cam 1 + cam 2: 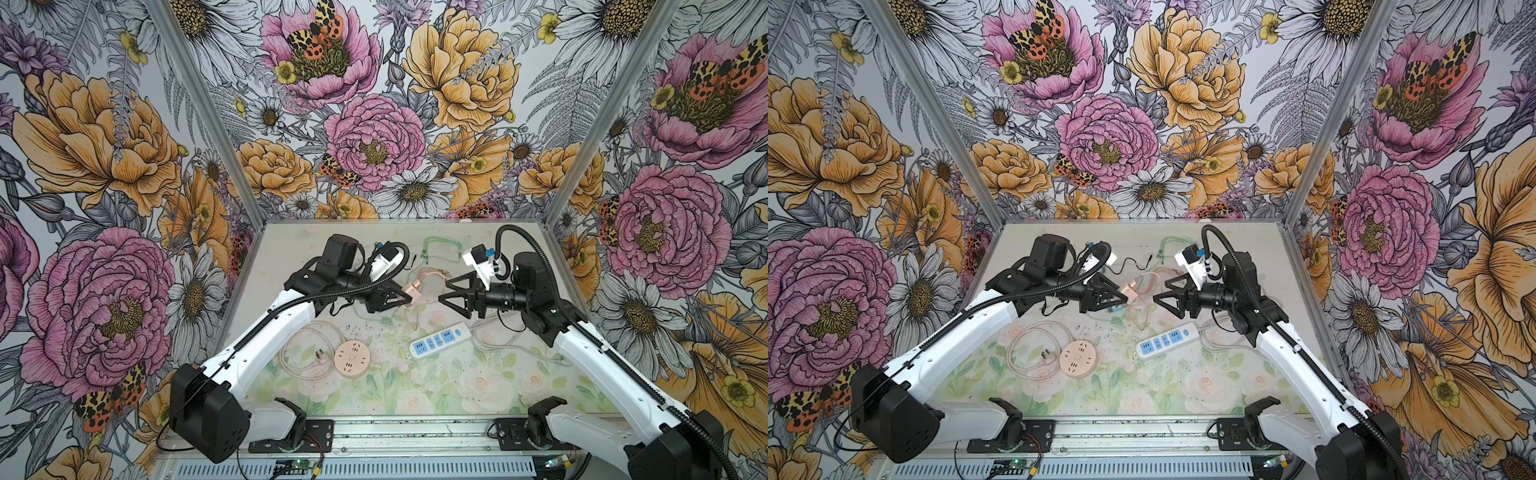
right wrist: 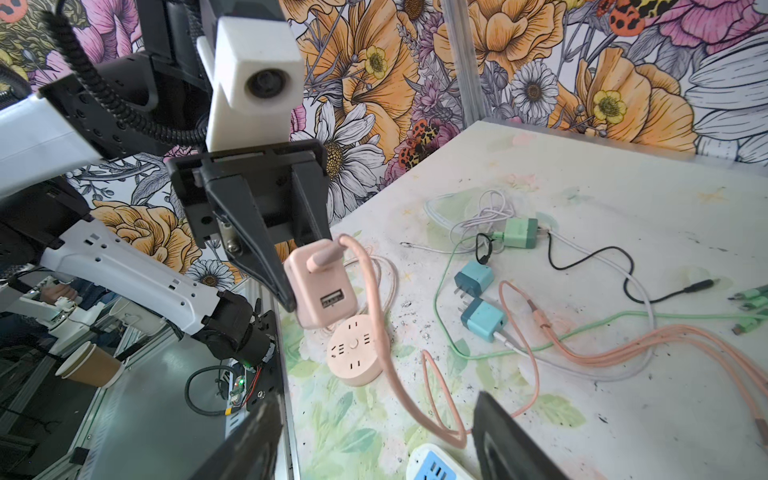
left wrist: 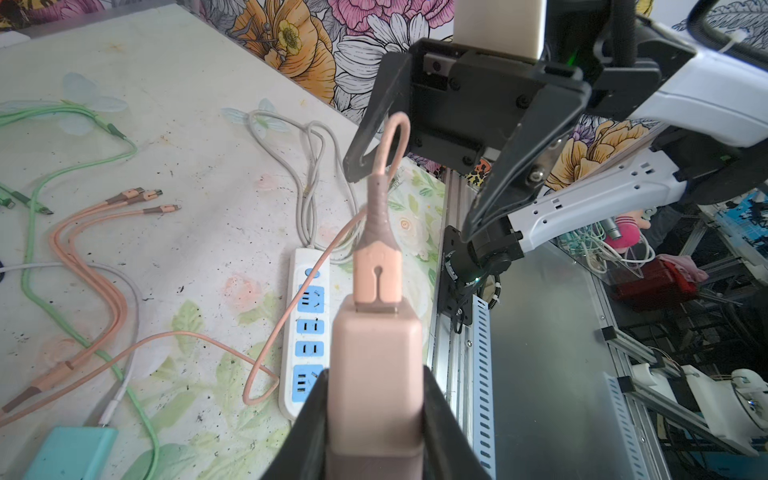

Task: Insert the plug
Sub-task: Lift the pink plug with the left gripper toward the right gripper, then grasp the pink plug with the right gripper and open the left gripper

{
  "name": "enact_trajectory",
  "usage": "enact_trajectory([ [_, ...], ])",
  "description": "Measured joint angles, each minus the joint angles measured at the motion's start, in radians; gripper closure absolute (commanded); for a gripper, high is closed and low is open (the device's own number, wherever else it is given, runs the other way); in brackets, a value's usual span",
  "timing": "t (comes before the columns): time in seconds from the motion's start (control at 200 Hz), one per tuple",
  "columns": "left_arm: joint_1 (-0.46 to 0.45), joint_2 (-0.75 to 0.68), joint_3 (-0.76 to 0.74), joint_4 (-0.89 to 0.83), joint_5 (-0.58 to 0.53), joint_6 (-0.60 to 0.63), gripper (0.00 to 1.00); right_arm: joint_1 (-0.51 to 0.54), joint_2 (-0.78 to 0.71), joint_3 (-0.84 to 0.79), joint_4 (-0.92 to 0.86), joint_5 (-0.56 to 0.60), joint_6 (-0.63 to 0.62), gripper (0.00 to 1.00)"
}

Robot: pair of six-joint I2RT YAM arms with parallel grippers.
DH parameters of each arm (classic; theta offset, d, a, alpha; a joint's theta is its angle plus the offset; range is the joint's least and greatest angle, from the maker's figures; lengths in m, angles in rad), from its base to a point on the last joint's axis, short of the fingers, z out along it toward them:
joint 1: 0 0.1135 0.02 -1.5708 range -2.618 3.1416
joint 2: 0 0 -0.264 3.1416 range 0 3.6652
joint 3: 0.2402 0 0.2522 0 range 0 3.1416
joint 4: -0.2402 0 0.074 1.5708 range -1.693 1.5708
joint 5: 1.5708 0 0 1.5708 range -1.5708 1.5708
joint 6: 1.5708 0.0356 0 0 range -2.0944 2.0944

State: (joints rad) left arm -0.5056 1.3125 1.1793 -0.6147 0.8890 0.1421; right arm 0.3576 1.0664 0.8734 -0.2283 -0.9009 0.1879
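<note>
Floral-printed panels enclose a bench [image 1: 478, 374] covered by a pale rose-pattern mat and strewn with chargers and cords.

1. Location. In both top views the left gripper [image 1: 407, 297] hangs above the bench at about 10 o'clock from bench centre. Its jaws are closed on the flat sides of a pink USB wall charger [image 2: 320, 291]. The pink USB plug [image 3: 377, 278] sits in one port of that charger; whether it is home to full depth cannot be told. A second port [image 2: 332, 298] is empty. The right gripper [image 1: 443, 291] is at 3 o'clock of the charger, near but not touching, with its jaws spread wide and holding nothing.

2. Handling. The plug shell is likely small, rigid and light, with smooth plastic faces that may slip under a skewed pinch. Take hold across the two broad faces of the shell, short of the ribbed strain relief. That relief and the pink cable [image 2: 378, 328] are limp and transmit no pushing force. The cable trails down to the bench and may tug sideways.

3. Receptacles. A blue-and-white power strip [image 1: 440, 340] lies at 5 o'clock of the charger, and a round pink socket [image 1: 352, 358] lies at 7 o'clock. Either probably suits the charger's prongs, which are hidden.
</note>
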Motion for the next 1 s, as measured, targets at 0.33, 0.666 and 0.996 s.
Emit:
enact_trajectory([
  [0.33, -0.023, 0.016, 0.002, 0.0, 0.02, -0.005, 0.86, 0.04, 0.016, 0.005, 0.0, -0.014, -0.025, 0.26],
  [0.666, -0.035, 0.046, 0.027, -0.003, 0.062, -0.001, 0.87, 0.078, 0.074, 0.019, 0.0, -0.022, -0.048, 0.26],
  [0.996, -0.058, 0.089, 0.032, -0.003, 0.067, 0.015, 0.87, 0.088, 0.09, 0.029, 0.0, -0.032, -0.079, 0.36],
])
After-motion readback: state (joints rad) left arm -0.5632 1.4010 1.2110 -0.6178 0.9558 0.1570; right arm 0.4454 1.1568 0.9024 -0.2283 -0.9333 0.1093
